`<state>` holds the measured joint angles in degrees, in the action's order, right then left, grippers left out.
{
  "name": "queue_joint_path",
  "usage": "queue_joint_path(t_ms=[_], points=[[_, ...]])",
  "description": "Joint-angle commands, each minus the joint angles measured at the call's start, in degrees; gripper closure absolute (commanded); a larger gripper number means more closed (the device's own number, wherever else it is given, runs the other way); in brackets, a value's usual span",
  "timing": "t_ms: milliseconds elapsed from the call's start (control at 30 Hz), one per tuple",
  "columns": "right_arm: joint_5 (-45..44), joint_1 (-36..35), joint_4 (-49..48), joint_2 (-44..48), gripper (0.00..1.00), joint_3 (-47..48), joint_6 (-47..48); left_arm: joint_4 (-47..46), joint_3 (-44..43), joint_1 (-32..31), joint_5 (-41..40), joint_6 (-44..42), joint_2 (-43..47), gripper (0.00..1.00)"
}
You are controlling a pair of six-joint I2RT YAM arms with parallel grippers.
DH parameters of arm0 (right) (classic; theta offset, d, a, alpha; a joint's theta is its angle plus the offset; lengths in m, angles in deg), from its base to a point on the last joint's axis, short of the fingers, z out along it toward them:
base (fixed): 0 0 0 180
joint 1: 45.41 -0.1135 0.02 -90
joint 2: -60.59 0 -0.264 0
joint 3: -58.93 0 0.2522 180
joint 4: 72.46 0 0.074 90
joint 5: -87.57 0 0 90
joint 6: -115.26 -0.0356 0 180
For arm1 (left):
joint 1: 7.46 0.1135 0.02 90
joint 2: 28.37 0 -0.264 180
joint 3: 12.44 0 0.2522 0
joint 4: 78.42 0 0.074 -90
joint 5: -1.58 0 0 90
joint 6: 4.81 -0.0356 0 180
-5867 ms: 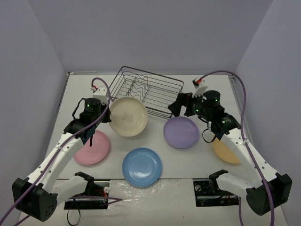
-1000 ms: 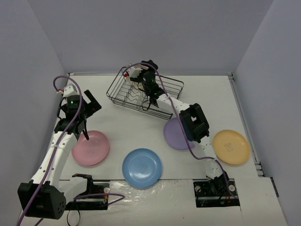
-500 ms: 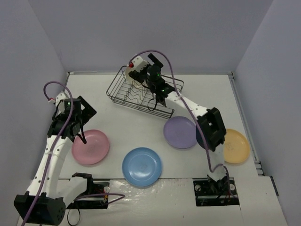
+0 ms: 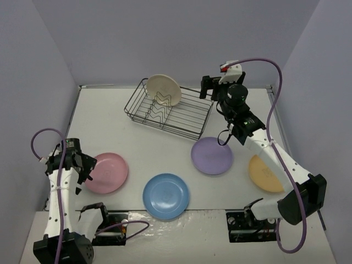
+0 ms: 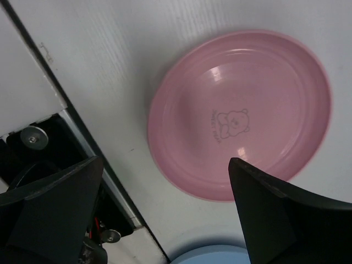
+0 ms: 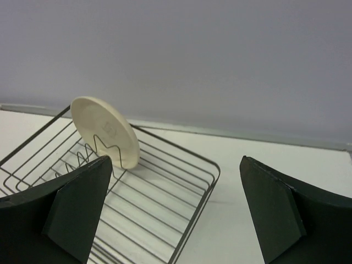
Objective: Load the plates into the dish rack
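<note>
The cream plate (image 4: 163,89) (image 6: 104,131) stands on edge in the far left end of the dark wire dish rack (image 4: 184,118) (image 6: 165,192), held by a zigzag divider. My right gripper (image 4: 210,88) (image 6: 175,159) hangs open and empty off the rack's right end. Flat on the table lie the pink plate (image 4: 107,172) (image 5: 240,113), blue plate (image 4: 166,195) (image 5: 214,256), lilac plate (image 4: 212,155) and orange-yellow plate (image 4: 265,175); my right arm partly covers the last. My left gripper (image 4: 85,165) (image 5: 165,162) is open above the pink plate's near left edge.
Grey walls close the table on the left, back and right. The arm bases and black mounts (image 4: 104,223) sit at the near edge, and a dark gap at the table's edge (image 5: 49,159) lies beside the pink plate.
My right arm has pulled back to the right from over the rack, and the cream plate now stands there alone. The left arm has swung toward the near left, over the pink plate.
</note>
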<state>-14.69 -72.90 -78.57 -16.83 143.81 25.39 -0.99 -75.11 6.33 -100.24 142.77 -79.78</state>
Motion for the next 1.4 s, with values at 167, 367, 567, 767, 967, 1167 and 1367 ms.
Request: queue_joint_path(t_ms=[167, 367, 567, 767, 967, 1167, 1367], points=[[-4.9, 1.5, 2.9, 5.0, 0.0, -4.0, -6.7, 2.0, 8.9, 1.0, -0.6, 12.0, 3.5, 0.03], [-4.4, 3.4, 3.7, 6.7, 0.0, -4.1, -7.5, -2.5, 13.8, 1.0, -0.9, 15.0, 3.3, 0.04], [-3.8, 4.9, 4.6, 8.3, 0.0, -4.4, -8.4, -7.3, 17.4, 0.9, -1.4, 15.0, 1.6, 0.17], [-5.1, 5.2, 6.1, 10.3, 0.0, -4.3, -8.7, -12.0, 18.8, 0.9, -2.2, 15.2, -2.3, 0.23], [-5.5, 5.3, 7.8, 12.7, 0.0, -4.3, -9.2, -16.3, 19.3, 1.0, -2.5, 12.9, -5.1, 0.47], [-6.1, 5.3, 9.8, 15.2, 0.0, -4.6, -9.6, -22.0, 21.7, 0.9, -1.0, 10.3, -5.7, 0.65], [-7.6, 5.2, 10.9, 17.1, 0.0, -4.6, -9.5, -26.1, 22.4, 0.9, 0.7, 5.1, -5.2, 0.91]])
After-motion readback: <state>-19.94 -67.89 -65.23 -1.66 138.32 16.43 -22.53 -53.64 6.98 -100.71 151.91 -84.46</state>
